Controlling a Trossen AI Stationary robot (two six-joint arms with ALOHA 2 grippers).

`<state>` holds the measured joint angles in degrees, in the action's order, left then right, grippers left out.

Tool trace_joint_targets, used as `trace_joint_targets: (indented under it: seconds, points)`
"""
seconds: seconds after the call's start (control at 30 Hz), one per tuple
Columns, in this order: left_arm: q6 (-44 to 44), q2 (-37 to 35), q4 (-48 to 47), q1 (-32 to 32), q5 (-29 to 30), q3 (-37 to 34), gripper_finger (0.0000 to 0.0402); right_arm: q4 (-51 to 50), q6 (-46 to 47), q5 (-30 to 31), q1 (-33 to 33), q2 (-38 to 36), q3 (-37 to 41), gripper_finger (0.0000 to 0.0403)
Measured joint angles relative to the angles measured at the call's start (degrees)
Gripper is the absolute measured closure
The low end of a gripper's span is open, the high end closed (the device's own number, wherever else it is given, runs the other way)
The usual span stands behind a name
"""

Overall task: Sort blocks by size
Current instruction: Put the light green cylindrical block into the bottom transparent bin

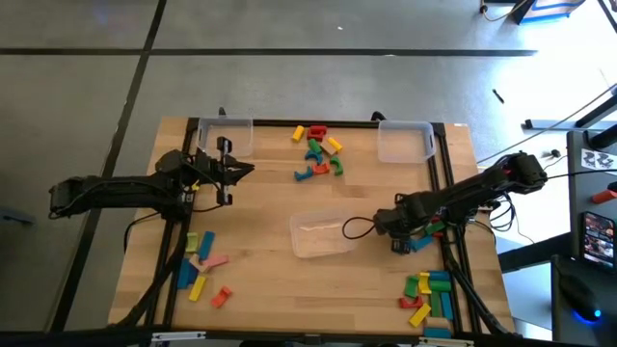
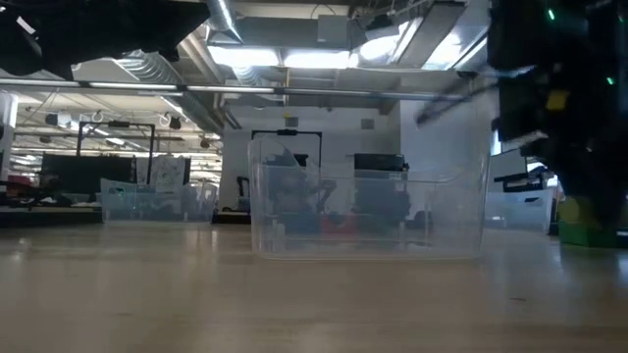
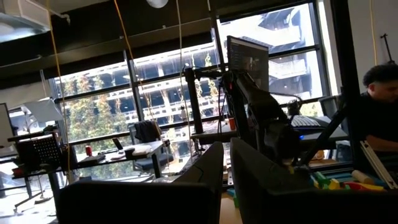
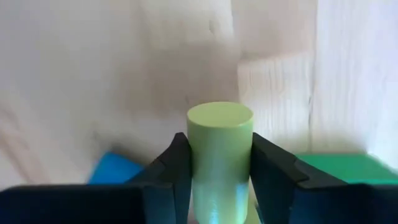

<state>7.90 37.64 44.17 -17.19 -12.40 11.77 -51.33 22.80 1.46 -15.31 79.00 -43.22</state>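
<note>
My right gripper (image 1: pixel 403 241) (image 4: pixel 219 146) points down near the table's right edge, shut on a pale green cylinder block (image 4: pixel 219 168). A blue block (image 4: pixel 115 169) and a green block (image 4: pixel 336 165) lie on the table beside it. More blocks lie in a far-middle cluster (image 1: pixel 318 154), a near-left cluster (image 1: pixel 202 265) and a near-right cluster (image 1: pixel 429 294). My left gripper (image 1: pixel 241 172) (image 3: pixel 225 180) hovers shut and empty by the far-left bin (image 1: pixel 224 135), held well above the table. My right gripper pinches the cylinder's curved side (image 4: pixel 219 186) between its two fingers (image 4: pixel 177 174), coming from above and pointing down. The cylinder stands along the fingers, its round end face (image 4: pixel 219 119) sticking out past the fingertips. Whether that end is clear of the table, I cannot tell.
A clear bin (image 1: pixel 323 233) (image 2: pixel 368 211) stands mid-table, just left of my right gripper. Another clear bin (image 1: pixel 405 140) sits at the far right. A black cable loop (image 1: pixel 359 227) sticks out from my right arm's wrist over the centre bin's edge. A person (image 3: pixel 379 106) sits beyond the table's right side.
</note>
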Motion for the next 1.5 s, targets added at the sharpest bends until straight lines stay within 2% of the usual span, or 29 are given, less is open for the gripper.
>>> trace_joint_targets:
  seconds: [0.33,0.47,0.73,0.97,1.23,1.5]
  points:
    - [0.0,0.0,0.0,0.0,0.0,0.0,0.0377,-1.3,-6.2,7.2,0.0,0.0,-14.2,0.0271]
    - [0.0,0.0,0.1,0.0,0.0,0.0,0.0377,2.7,-9.7,9.2,0.0,-0.1,-17.4,0.0274]
    - [0.0,0.0,0.2,0.0,0.0,0.0,0.0377,18.0,-14.4,9.6,0.0,1.3,-17.1,0.0272]
    - [0.0,0.0,0.3,0.0,0.0,0.0,0.0377,27.9,-18.7,9.5,0.0,8.0,-17.1,0.0271]
    - [0.0,0.0,0.2,0.0,0.0,0.0,0.0377,30.3,-23.3,12.5,0.4,17.1,-17.0,0.027]
    - [0.0,0.0,0.2,0.0,0.0,0.0,0.0377,30.6,-23.1,11.4,3.7,21.5,-17.1,0.027]
